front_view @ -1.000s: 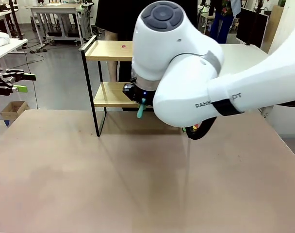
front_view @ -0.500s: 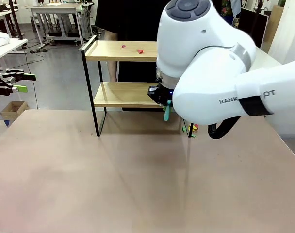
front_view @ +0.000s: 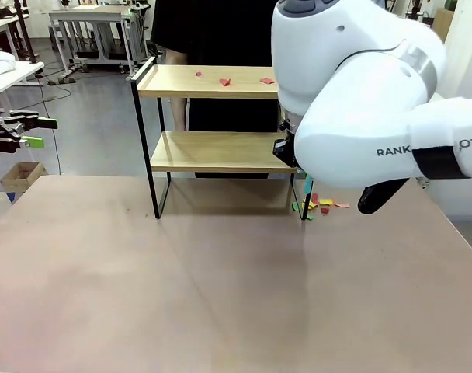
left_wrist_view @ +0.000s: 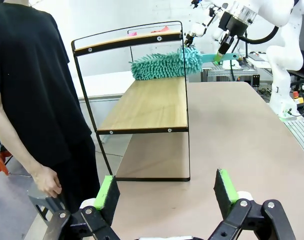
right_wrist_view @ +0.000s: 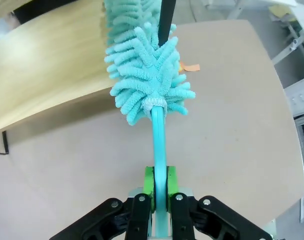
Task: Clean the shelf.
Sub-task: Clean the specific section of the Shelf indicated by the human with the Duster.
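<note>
Standing on the table (front_view: 220, 295) toward the person, the shelf (front_view: 213, 151) has a teal duster (right_wrist_view: 144, 75) between its boards; my right fingers (right_wrist_view: 148, 182) clamp its handle, my left fingers (left_wrist_view: 108, 192) gape wide, paper scraps (front_view: 224, 81) dot the top board.

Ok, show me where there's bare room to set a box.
The table in front of the shelf is bare. The lower board is free but for the duster at its right end. Scraps litter the top board and the table by the right leg.
</note>
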{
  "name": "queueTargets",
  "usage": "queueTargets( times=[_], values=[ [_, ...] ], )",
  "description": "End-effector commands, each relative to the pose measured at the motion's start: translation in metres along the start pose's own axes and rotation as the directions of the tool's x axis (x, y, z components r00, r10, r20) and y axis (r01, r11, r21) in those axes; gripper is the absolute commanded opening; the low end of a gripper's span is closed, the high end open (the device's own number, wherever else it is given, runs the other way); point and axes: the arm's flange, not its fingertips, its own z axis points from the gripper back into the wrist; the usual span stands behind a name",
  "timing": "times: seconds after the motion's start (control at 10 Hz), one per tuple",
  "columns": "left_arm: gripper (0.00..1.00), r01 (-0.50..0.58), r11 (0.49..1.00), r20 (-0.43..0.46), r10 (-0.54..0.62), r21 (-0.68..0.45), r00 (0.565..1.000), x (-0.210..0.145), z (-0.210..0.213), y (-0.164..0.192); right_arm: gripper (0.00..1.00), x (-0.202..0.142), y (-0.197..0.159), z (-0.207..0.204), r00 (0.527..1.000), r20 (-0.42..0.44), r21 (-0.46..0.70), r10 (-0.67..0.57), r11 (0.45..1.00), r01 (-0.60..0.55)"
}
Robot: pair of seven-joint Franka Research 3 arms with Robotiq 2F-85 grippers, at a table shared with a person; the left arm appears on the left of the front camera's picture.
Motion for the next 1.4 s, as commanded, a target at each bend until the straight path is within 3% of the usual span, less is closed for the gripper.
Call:
queueTargets(
  times=[0.0, 0.3, 0.4, 0.5, 0.8, 1.1, 1.3],
  values=[
    [1.00, 0.001, 1.000, -0.001, -0.001, 0.000, 1.000, 0.002, 0.000, -0.002, 0.13, -0.001, -0.006, 0.010, 0.999, 0.047, -0.052, -0.023, 0.998, 0.026],
    [1.00, 0.001, 1.000, -0.001, -0.001, 0.000, 1.000, 0.002, 0.000, -0.002, 0.13, -0.021, 0.022, 0.034, 0.978, 0.203, -0.101, -0.050, 0.992, 0.071],
    [1.00, 0.001, 1.000, -0.001, -0.001, 0.000, 1.000, 0.002, 0.000, -0.002, 0.13, -0.021, 0.028, 0.038, 0.971, 0.223, -0.052, -0.086, 0.994, 0.100],
    [1.00, 0.001, 1.000, -0.001, -0.001, 0.000, 1.000, 0.002, 0.000, -0.002, 0.13, -0.019, 0.013, 0.027, 0.992, 0.130, -0.027, -0.004, 1.000, 0.007],
    [1.00, 0.001, 1.000, -0.001, -0.001, 0.000, 1.000, 0.002, 0.000, -0.002, 0.13, -0.024, 0.021, 0.032, 0.987, 0.161, -0.030, -0.023, 0.999, 0.028],
    [1.00, 0.001, 1.000, -0.001, -0.001, 0.000, 1.000, 0.002, 0.000, -0.002, 0.13, -0.027, -0.001, 0.050, 0.981, 0.181, 0.212, 0.076, 0.971, -0.114],
    [1.00, 0.001, 1.000, -0.001, -0.001, 0.000, 1.000, 0.002, 0.000, -0.002, 0.13, -0.030, -0.018, 0.060, 0.979, 0.156, 0.348, 0.133, 0.920, -0.181]
  ],
)
